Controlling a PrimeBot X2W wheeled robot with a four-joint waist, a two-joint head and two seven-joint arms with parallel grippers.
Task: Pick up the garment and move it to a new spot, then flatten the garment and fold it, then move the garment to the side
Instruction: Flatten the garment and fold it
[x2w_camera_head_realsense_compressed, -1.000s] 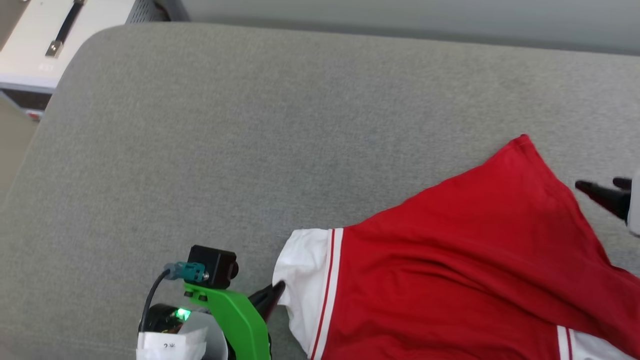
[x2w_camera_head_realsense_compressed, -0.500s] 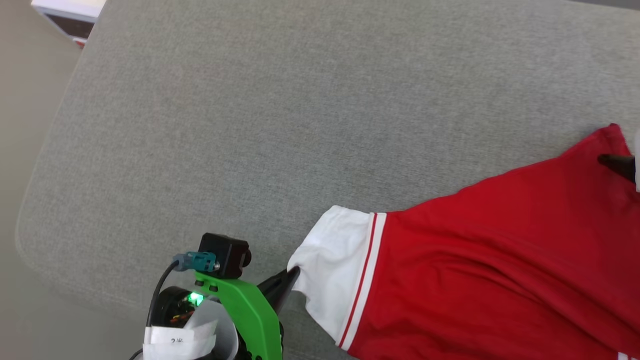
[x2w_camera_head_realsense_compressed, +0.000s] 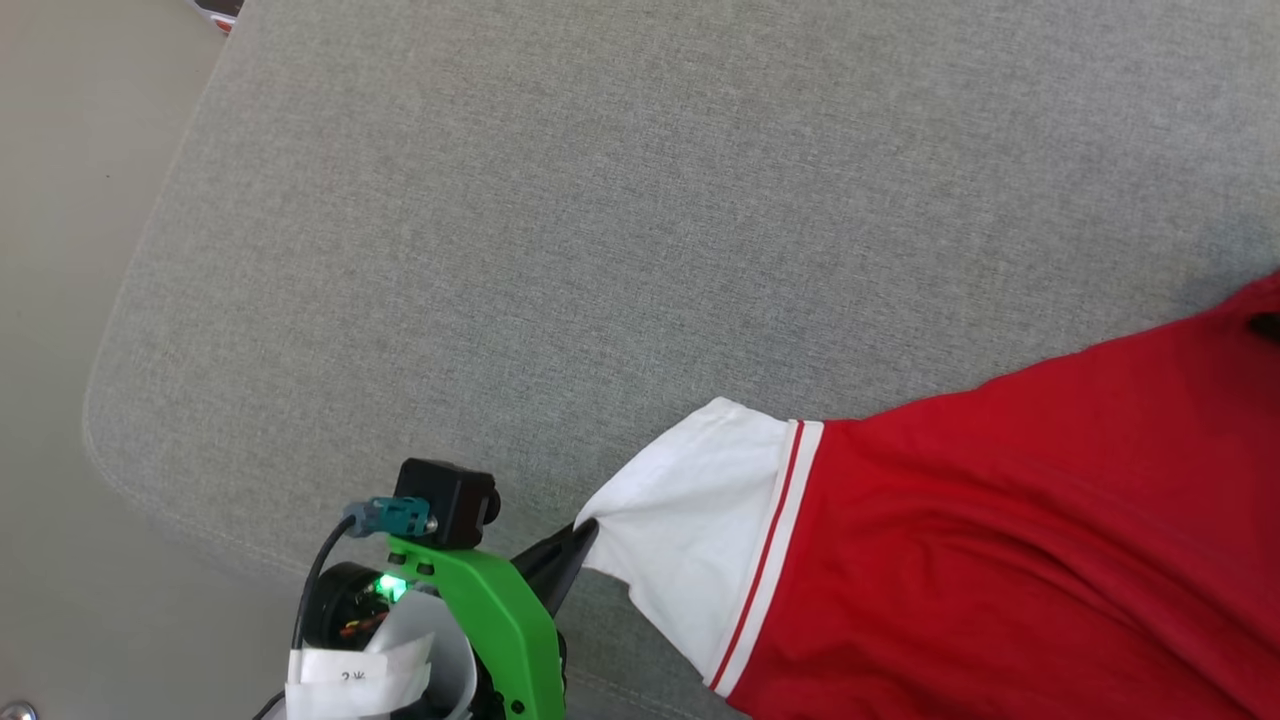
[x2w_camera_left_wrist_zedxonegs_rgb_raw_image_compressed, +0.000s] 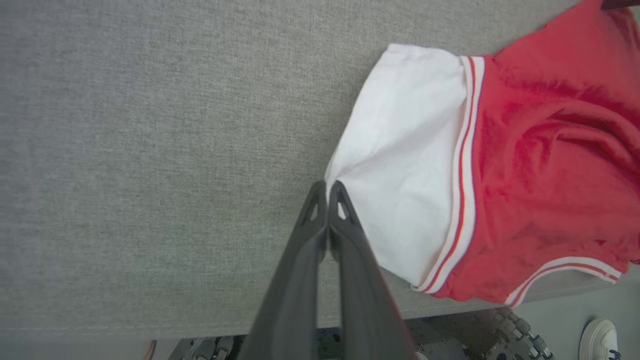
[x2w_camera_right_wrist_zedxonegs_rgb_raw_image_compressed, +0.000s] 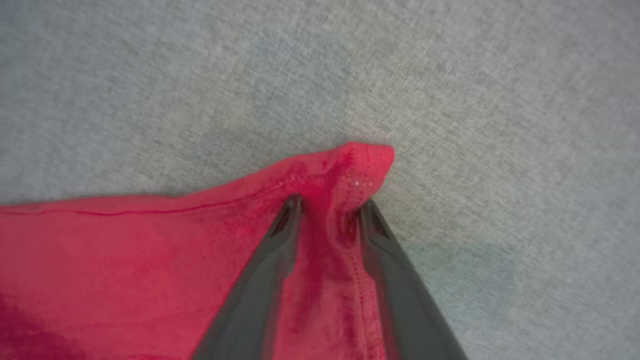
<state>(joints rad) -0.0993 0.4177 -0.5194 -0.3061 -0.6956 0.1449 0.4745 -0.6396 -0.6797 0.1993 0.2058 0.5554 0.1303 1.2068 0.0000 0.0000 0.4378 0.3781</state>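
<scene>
The garment (x2w_camera_head_realsense_compressed: 1020, 540) is red with a white sleeve (x2w_camera_head_realsense_compressed: 690, 520) and red-and-white striped trim. It lies on a grey cushion (x2w_camera_head_realsense_compressed: 560, 230), running off the right and bottom edges; its lettering is hidden. My left gripper (x2w_camera_left_wrist_zedxonegs_rgb_raw_image_compressed: 327, 189) is shut on the sleeve's edge (x2w_camera_left_wrist_zedxonegs_rgb_raw_image_compressed: 400, 165) and appears at lower left in the head view (x2w_camera_head_realsense_compressed: 578, 535). My right gripper (x2w_camera_right_wrist_zedxonegs_rgb_raw_image_compressed: 330, 207) straddles the red hem corner (x2w_camera_right_wrist_zedxonegs_rgb_raw_image_compressed: 365, 160). Its jaws stand partly apart with fabric bunched between them. Only a dark tip of the right gripper (x2w_camera_head_realsense_compressed: 1268, 325) appears at the head view's right edge.
The cushion's rounded left corner (x2w_camera_head_realsense_compressed: 105, 440) drops to a beige floor (x2w_camera_head_realsense_compressed: 60, 300). Below the cushion's front edge (x2w_camera_left_wrist_zedxonegs_rgb_raw_image_compressed: 150, 332), the left wrist view catches a wheeled base (x2w_camera_left_wrist_zedxonegs_rgb_raw_image_compressed: 505, 330) and a person's white shoe (x2w_camera_left_wrist_zedxonegs_rgb_raw_image_compressed: 600, 340).
The head camera has swung, shifting the whole picture right. My right gripper moved from beside the garment onto its hem corner. The left gripper stayed at the sleeve edge.
</scene>
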